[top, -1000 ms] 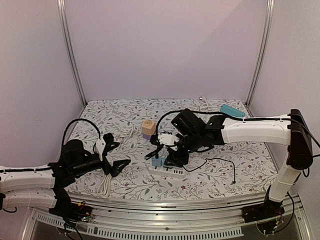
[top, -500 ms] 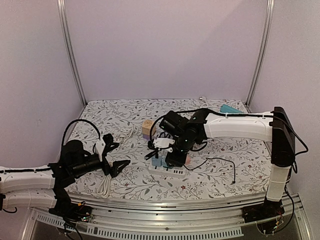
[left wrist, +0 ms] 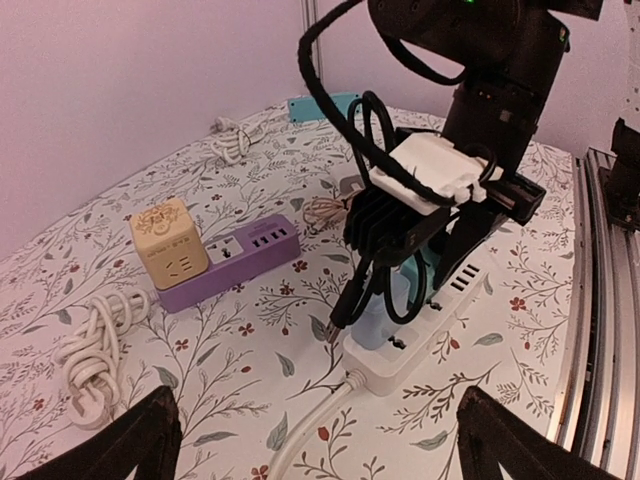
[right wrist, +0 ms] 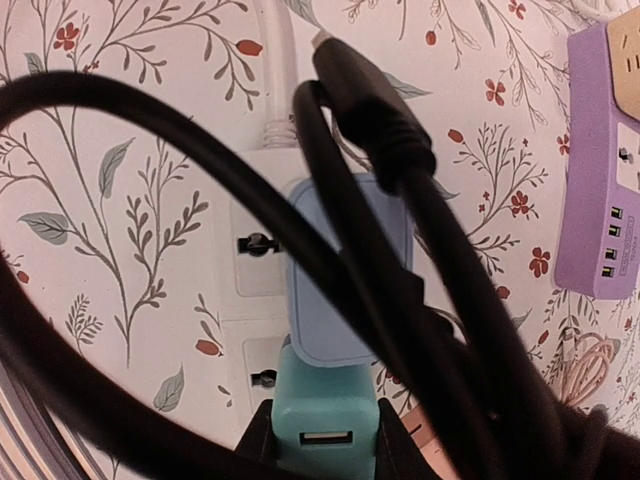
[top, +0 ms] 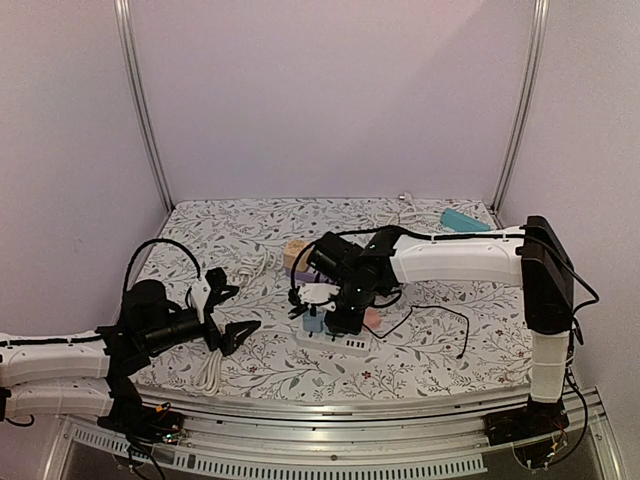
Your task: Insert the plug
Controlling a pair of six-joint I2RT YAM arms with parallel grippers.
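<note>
- While the right arm is stretched across to the middle of the top view, the right claw (top: pixel 333 318) points down over the white power strip (top: pixel 350 345) on the flowered table (top: pixel 500 330). A blue plug (top: pixel 314 323) shows just left of the claw.
- At the lower left of that view the left claw (top: pixel 232 303) hangs with its jaws spread wide, released and grasping nothing, well apart from the strip. A coiled white cable (top: pixel 210 368) lies just below it.
- In the left wrist view the right claw fills the upper right, with a looped black cable (left wrist: pixel 375 200) draped over it. At left centre lies a purple power strip (left wrist: pixel 235 255) with a yellow cube (left wrist: pixel 168 240) at its left end.
- In the right wrist view the right claw is clenched on a teal plug (right wrist: pixel 325 420) at bottom centre, its fingers (right wrist: pixel 262 440) pressed against the plug's sides. The teal plug stands over the white strip, touching the blue plug above it in the frame. Whether its prongs are in a socket cannot be told.
</note>
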